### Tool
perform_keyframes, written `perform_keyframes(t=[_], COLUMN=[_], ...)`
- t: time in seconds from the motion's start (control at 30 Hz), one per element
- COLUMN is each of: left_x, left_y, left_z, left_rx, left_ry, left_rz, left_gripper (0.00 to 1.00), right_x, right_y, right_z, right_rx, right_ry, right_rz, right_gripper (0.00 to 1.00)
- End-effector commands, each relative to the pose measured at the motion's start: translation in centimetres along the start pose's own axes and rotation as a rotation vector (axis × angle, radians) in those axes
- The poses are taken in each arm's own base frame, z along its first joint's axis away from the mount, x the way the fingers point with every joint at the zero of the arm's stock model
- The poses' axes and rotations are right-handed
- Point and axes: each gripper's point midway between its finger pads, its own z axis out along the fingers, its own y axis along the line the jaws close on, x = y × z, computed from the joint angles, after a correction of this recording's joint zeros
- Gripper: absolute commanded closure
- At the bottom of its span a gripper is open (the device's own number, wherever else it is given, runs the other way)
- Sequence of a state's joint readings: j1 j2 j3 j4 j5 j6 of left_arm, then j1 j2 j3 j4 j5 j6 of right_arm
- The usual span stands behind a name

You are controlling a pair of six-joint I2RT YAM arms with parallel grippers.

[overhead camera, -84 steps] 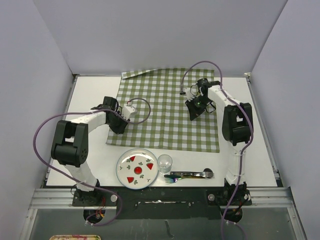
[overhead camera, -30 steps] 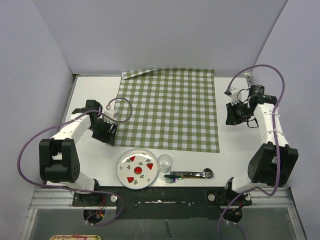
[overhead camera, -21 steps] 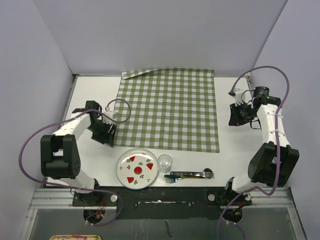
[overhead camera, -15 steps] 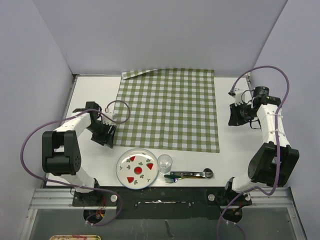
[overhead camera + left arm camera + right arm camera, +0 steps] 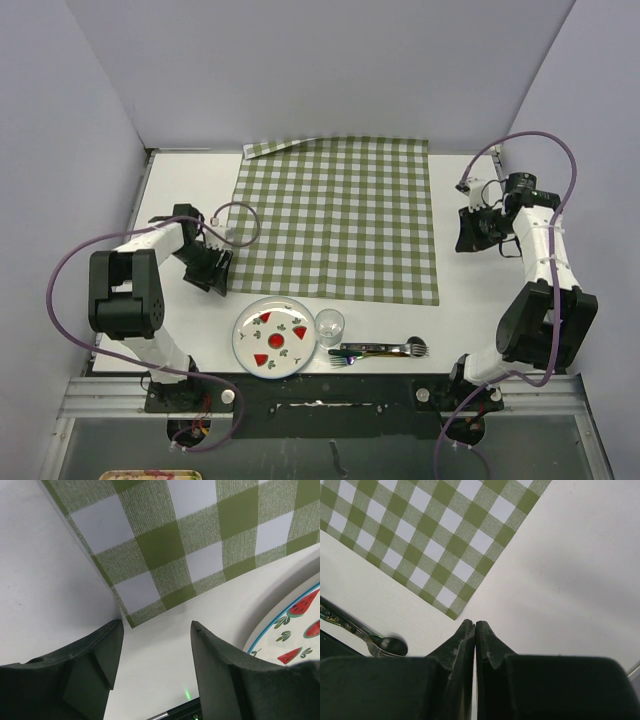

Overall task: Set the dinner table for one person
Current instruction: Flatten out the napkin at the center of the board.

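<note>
The cloth (image 5: 340, 220) lies on the dinner table (image 5: 190, 190), covering its middle and reaching back to the far edge. In front of the cloth's near edge, a row runs left to right: the plate (image 5: 243, 330), the glass (image 5: 330, 325) just beside it, then the cutlery (image 5: 378, 350). The left gripper (image 5: 210, 272) is by the cloth's near left corner, behind the plate. The right gripper (image 5: 468, 232) is over bare table just right of the cloth.

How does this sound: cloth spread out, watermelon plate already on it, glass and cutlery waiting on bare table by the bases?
Not quite. The plate is not on the cloth; it sits on the bare dinner table just off the cloth's near edge, as the top external view shows. The glass and cutlery do wait on bare table beside it.
</note>
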State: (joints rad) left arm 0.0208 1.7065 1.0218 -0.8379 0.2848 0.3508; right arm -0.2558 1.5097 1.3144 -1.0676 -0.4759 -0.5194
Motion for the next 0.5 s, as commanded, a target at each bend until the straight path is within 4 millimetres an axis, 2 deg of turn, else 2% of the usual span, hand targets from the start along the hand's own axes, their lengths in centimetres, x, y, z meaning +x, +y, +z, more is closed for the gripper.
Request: perform_keyframes(t=[0.0,0.17,0.47], left_x=[-2.79,-3.58,-2.99], left_y=[0.80,0.53,0.46], left_z=[-0.26,-0.66,0.15], left_rx=[0.000,0.017,0.035], left_ry=[-0.071,-0.092,-0.059], left_rz=[0.012,0.005,-0.016], left_gripper=[0.46,0.46,0.46], right_x=[-1.39,-1.35,-1.64], right_y=[-0.31,-0.33,-0.29], right_z=[-0.58,-0.33,-0.22], right_rx=[0.002,-0.006,-0.021], right_ry=[-0.037,-0.035,-0.038], right_rz=[-0.013,-0.006,-0.002], right_gripper=[0.98,0.99,1.00])
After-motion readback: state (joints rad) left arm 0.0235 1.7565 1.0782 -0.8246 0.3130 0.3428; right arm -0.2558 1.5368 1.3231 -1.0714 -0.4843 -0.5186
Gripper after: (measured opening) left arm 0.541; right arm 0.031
